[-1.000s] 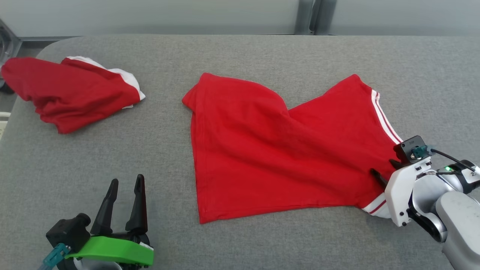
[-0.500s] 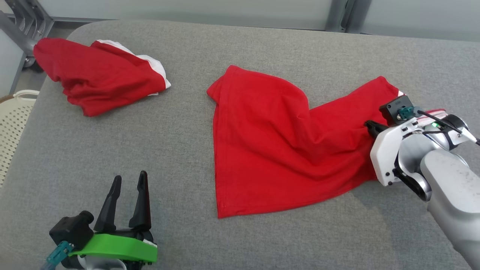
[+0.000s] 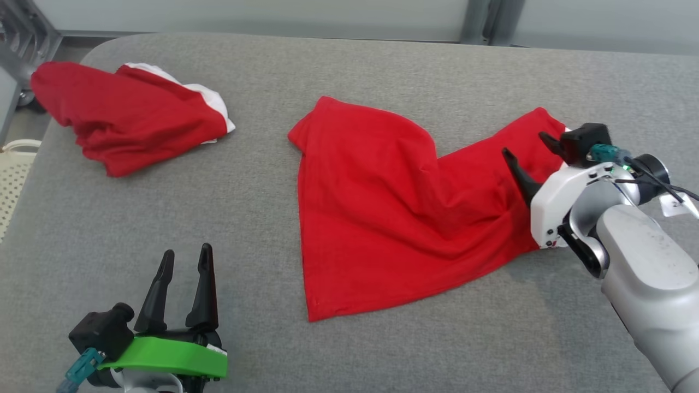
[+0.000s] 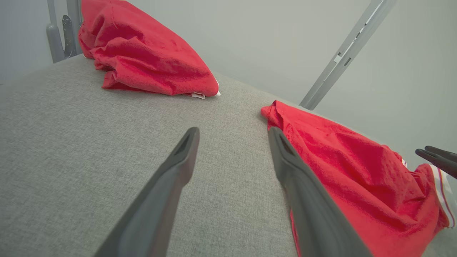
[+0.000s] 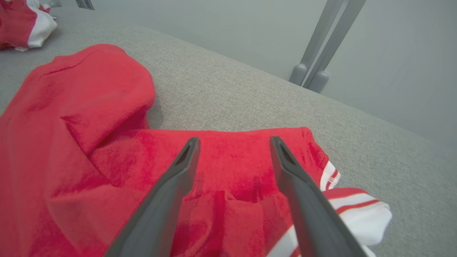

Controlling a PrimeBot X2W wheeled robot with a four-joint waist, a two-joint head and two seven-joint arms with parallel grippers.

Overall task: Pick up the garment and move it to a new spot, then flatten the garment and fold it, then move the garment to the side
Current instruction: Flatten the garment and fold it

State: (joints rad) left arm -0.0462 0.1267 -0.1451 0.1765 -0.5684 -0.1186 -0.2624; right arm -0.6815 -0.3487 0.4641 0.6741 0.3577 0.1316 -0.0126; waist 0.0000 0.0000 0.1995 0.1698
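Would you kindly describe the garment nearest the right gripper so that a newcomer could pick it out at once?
On the grey padded table, look right of centre, beneath the open fingers of the right gripper. There lies the spread red garment, white-striped at its right end. Its neighbour, the bunched red garment, sits heaped at the far left corner.

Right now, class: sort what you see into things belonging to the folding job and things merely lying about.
Job: spread garment; right end effector, open above it.
Lying about: bunched garment; basket.
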